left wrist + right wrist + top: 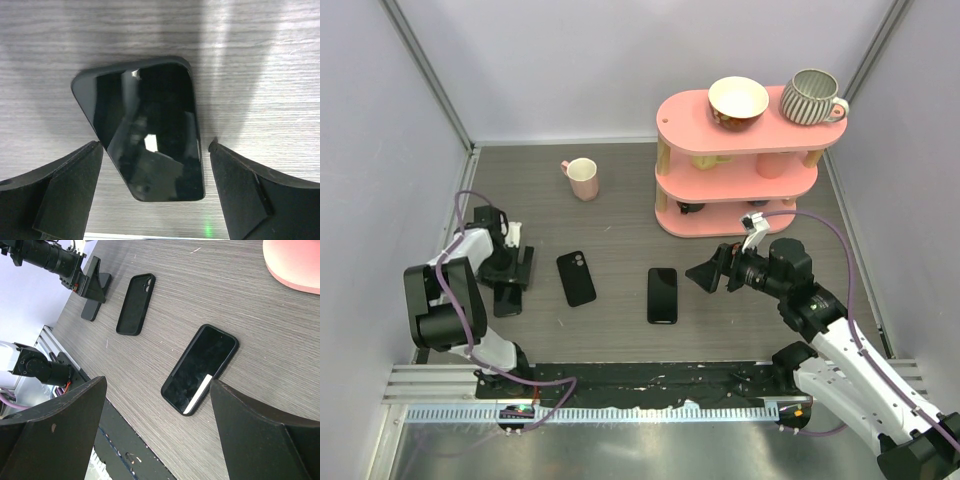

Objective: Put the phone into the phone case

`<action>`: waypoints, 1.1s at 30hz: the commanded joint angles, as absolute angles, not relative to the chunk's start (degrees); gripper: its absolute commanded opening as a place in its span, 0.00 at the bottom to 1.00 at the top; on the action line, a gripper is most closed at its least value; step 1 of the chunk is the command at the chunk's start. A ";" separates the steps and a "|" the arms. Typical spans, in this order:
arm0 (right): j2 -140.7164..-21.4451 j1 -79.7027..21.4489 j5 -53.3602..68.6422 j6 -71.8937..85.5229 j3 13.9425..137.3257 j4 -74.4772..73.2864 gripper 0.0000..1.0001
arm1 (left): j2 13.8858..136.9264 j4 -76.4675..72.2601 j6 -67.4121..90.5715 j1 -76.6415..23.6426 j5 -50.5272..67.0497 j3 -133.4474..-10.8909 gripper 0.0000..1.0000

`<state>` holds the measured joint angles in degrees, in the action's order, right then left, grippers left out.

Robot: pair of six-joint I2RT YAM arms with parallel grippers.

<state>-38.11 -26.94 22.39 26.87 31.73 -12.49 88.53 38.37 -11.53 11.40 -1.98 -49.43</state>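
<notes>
A glossy black phone [150, 135] lies flat on the grey table, its near end between the fingers of my left gripper [155, 144], which is open and just above it. In the top view this phone [507, 300] lies at the far left under the left gripper [514, 278]. The matte black phone case [576, 277], camera cutout at its far end, lies empty just right of it and also shows in the right wrist view [136, 304]. My right gripper [708, 272] is open and empty, hovering above the table [157, 382].
A second black phone with a raised rim [662, 295] lies mid-table, just left of the right gripper, also in the right wrist view [200, 369]. A pink three-tier shelf [735, 180] holding a bowl [738, 101] and a ribbed mug [812, 97] stands back right. A pink cup [582, 179] stands at the back.
</notes>
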 commanded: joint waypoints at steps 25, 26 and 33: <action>-38.94 -27.07 21.80 25.93 33.49 -11.07 0.91 | 92.11 39.46 -7.75 9.40 2.29 -58.62 0.52; -39.11 -27.07 21.80 25.93 33.49 -11.07 0.91 | 92.20 40.16 -7.21 9.40 2.63 -59.58 0.52; -39.64 -27.07 22.06 25.93 33.57 -11.16 0.91 | 92.90 44.02 -0.88 8.79 7.82 -62.58 0.40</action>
<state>-39.42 -26.94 22.17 26.85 31.73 -12.51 93.67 41.25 -5.65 9.02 4.19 -59.40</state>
